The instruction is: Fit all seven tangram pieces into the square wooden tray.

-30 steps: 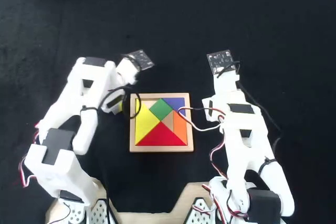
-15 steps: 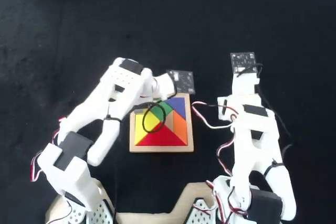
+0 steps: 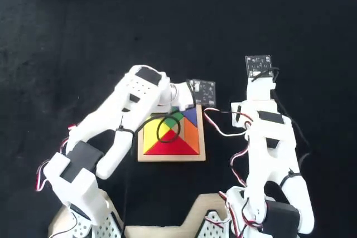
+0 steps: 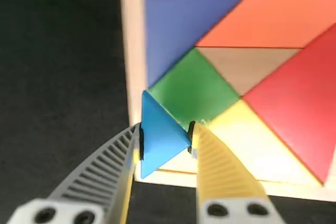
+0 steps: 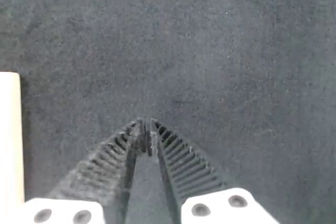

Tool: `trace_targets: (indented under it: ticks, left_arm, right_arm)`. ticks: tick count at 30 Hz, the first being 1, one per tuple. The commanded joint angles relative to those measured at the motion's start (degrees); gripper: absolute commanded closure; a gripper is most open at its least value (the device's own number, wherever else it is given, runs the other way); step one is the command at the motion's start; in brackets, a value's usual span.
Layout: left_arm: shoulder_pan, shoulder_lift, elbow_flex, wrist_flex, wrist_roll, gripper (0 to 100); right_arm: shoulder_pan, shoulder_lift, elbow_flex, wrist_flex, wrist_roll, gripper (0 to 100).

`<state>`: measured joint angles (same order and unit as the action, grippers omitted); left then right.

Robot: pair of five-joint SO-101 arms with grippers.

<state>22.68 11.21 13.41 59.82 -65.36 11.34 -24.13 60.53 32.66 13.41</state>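
Blue triangle [image 4: 160, 140] pinched in left gripper [image 4: 164, 136]: one finger on long edge, other at right-angle tip. Long edge runs along wooden tray [image 4: 131, 40] rim; tip points at seam between green square [image 4: 194, 90] and yellow triangle [image 4: 247, 145]. We judge slot lies just inward, near 11 o'clock of tray centre in high view, under left arm [image 3: 134, 96]. Piece small, flat, crisp-edged. Right gripper [image 5: 145, 132] pressed together, empty, over black cloth [image 5: 210, 51] at 3 o'clock of tray, farther off.

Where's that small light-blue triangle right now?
In the left wrist view, the light-blue triangle is pinched in the left end effector, over the wooden tray's rim, next to the green square and the yellow triangle.
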Motion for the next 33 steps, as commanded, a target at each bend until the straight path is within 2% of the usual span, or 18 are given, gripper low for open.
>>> trace_targets:
  ticks: [1, 8, 14, 33]
  left_arm:
    - [0.57, -2.02, 0.22, -0.7, -0.44, 97]
    - [-0.84, -2.02, 0.75, -0.26, -0.35, 97]
    - [-1.71, -2.02, 0.75, -0.44, -0.09, 84]
    - [-1.71, -2.02, 0.31, -0.62, 0.0, 83]
  right_arm:
    - [0.88, -1.71, -2.33, -0.97, -0.18, 98.7]
    - [-0.62, -1.71, -2.15, -0.97, -0.18, 98.7]
    - [-0.7, -1.71, -2.07, -0.97, -0.18, 98.7]
    - [-0.97, -1.71, -2.07, -0.88, -0.09, 98.7]
